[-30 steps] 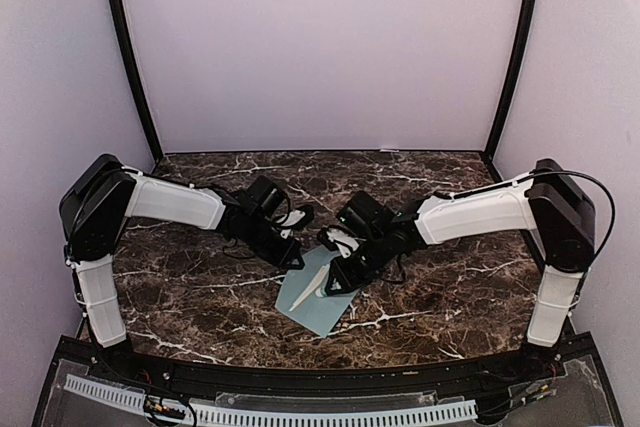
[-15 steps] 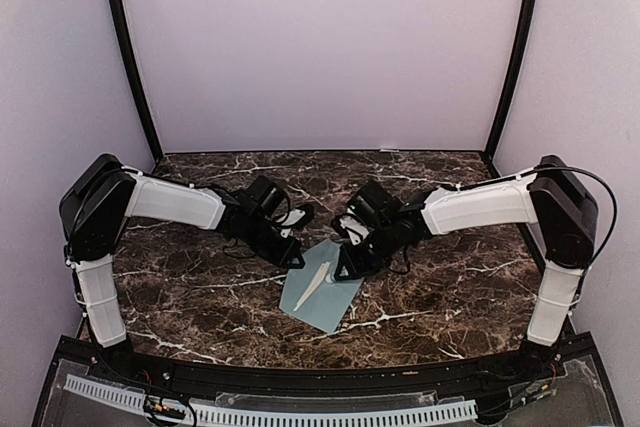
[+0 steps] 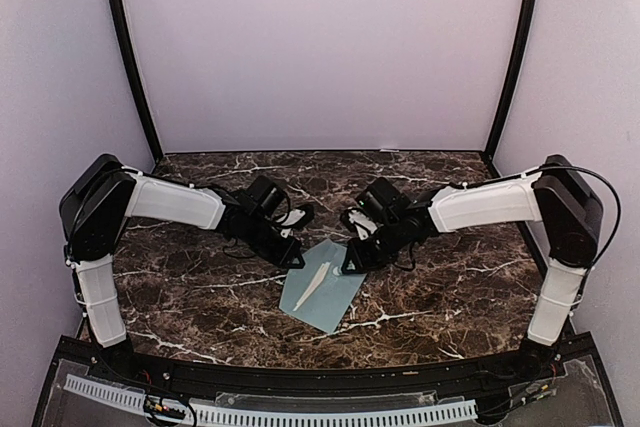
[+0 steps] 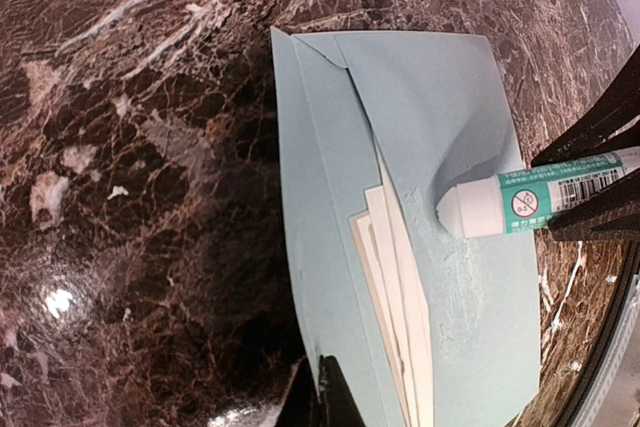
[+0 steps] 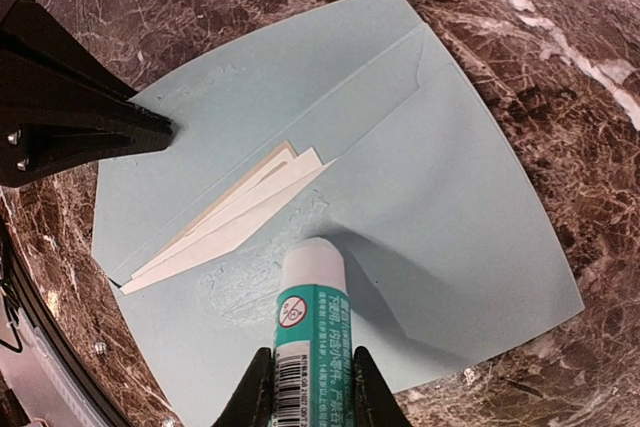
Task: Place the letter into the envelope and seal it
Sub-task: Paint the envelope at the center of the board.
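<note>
The pale blue envelope (image 3: 335,302) lies flat on the marble table, flap open. It also shows in the left wrist view (image 4: 430,97) and the right wrist view (image 5: 460,207). The white folded letter (image 5: 240,209) sticks partly out of its pocket (image 4: 395,287). My right gripper (image 5: 310,362) is shut on a white-and-green glue stick (image 5: 312,317), whose tip presses on the flap beside a shiny glue smear. My left gripper (image 4: 320,395) is shut, and its tips rest on the envelope's left edge. The grippers also show in the top view: left (image 3: 295,259), right (image 3: 350,265).
The dark marble table (image 3: 200,287) surrounds the envelope. Pale walls and two black posts stand at the back. A black rail with a white toothed strip (image 3: 270,412) runs along the near edge.
My right gripper has drawn back toward the far right with the glue stick, sliding its tip along the flap. The left arm has not moved, but the envelope has shifted slightly toward the far right.
</note>
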Controlling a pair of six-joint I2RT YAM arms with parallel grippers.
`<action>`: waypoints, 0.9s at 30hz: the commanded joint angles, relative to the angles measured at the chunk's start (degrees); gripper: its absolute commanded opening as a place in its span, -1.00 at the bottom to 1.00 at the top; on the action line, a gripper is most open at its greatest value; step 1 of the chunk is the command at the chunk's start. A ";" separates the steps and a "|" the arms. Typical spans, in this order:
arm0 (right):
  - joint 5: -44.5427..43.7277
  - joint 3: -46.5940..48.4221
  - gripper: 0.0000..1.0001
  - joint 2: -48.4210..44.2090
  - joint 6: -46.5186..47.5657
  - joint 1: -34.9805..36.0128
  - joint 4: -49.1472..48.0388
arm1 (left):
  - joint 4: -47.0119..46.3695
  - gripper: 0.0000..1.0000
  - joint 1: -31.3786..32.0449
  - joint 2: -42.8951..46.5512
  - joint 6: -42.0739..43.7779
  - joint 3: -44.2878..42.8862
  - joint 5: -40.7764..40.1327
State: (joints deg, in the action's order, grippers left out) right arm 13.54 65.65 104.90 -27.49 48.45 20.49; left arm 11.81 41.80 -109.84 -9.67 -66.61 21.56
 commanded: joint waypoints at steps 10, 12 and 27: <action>2.92 -3.14 -1.00 -1.72 0.25 4.99 3.17 | 1.59 -1.00 0.23 0.55 -0.47 -0.71 -1.71; 3.35 -3.01 -1.00 -1.54 0.15 5.67 3.10 | 1.66 -1.00 0.24 0.57 -0.46 -0.72 -1.71; 5.88 0.11 -1.00 -1.44 -0.11 8.14 0.49 | 1.82 -1.00 0.29 0.74 -0.56 -0.80 -1.81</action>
State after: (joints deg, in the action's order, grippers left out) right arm 17.39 64.20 103.66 -27.09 55.72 20.84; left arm 13.02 41.91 -109.84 -9.72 -66.63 20.69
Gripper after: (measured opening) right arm 0.201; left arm 0.005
